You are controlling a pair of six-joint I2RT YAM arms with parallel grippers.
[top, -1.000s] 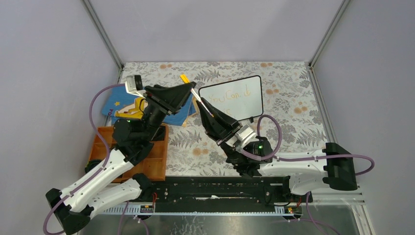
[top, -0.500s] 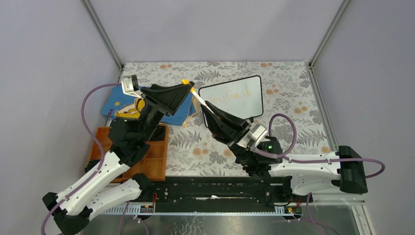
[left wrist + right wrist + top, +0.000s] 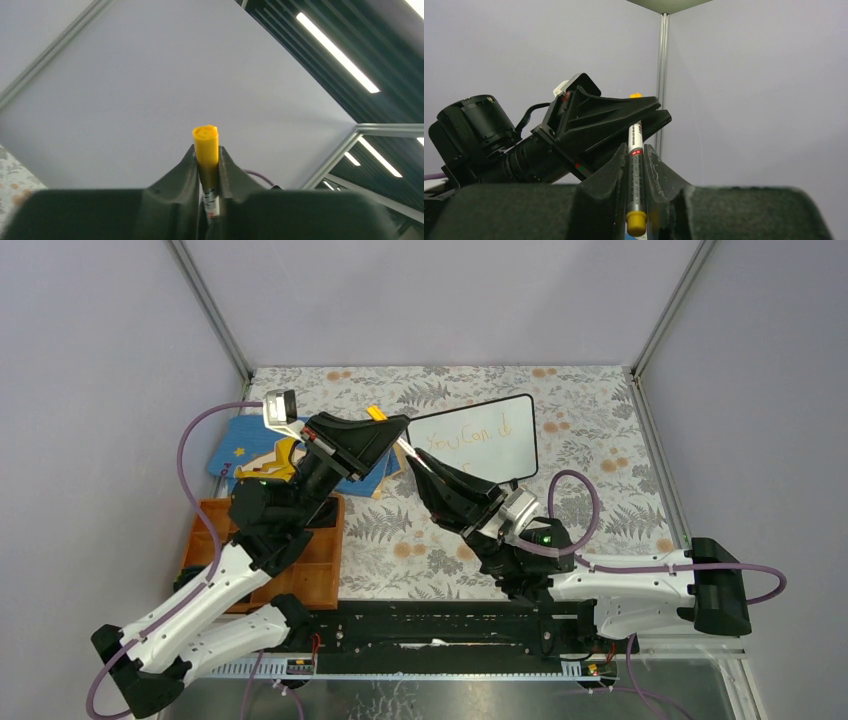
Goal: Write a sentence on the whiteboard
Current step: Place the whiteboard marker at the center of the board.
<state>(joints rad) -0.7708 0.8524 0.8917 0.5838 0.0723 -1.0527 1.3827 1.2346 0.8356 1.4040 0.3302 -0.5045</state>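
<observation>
The whiteboard (image 3: 500, 455) lies on the floral cloth at the back middle. On it the sentence (image 3: 468, 437) shows as thin orange words across the upper part; its lower left corner is hidden by the right arm. A white marker (image 3: 636, 165) spans both grippers in the air left of the board. My left gripper (image 3: 206, 151) is shut on the marker's yellow cap (image 3: 205, 140). My right gripper (image 3: 636, 152) is shut on the barrel, with the yellow rear plug (image 3: 636, 223) poking out behind the fingers. From above, the left gripper (image 3: 393, 428) and the right gripper (image 3: 418, 462) meet tip to tip.
A blue star-patterned book (image 3: 240, 453) lies at the back left under the left arm. An orange-brown compartment tray (image 3: 318, 565) stands at the near left. Metal frame posts (image 3: 212, 310) and grey walls close in the cloth-covered table (image 3: 600, 440).
The left gripper's jaws closed on the cap, settling slightly right and lower. The right arm kept its gripper almost in place, still holding the barrel.
</observation>
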